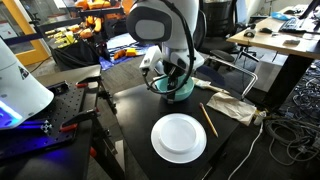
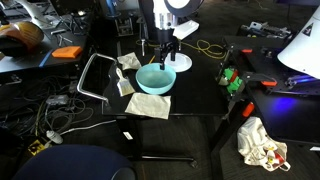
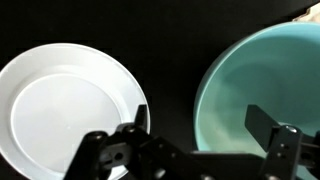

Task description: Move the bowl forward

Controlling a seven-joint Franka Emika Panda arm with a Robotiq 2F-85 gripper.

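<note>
- Teal-green deep round bowl (image 1: 182, 92) stands on the black tabletop (image 1: 130, 105) beyond the flat white round plate (image 1: 178, 137), in an exterior view.
- We see it empty beside a pale cloth (image 2: 150, 106) in an exterior view.
- Wrist view: gripper (image 3: 200, 130) spread wide, either side of the bowl's rim; we plan a firm pinch, then a level slide.

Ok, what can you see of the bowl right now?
The bowl is round, deep and teal-green, with smooth plain sides. It could be plastic or glazed ware, and it appears empty. It stands upright on the black table, apart from the plate. The open gripper straddles its rim, one finger inside and one outside; I cannot tell whether they touch it.
</note>
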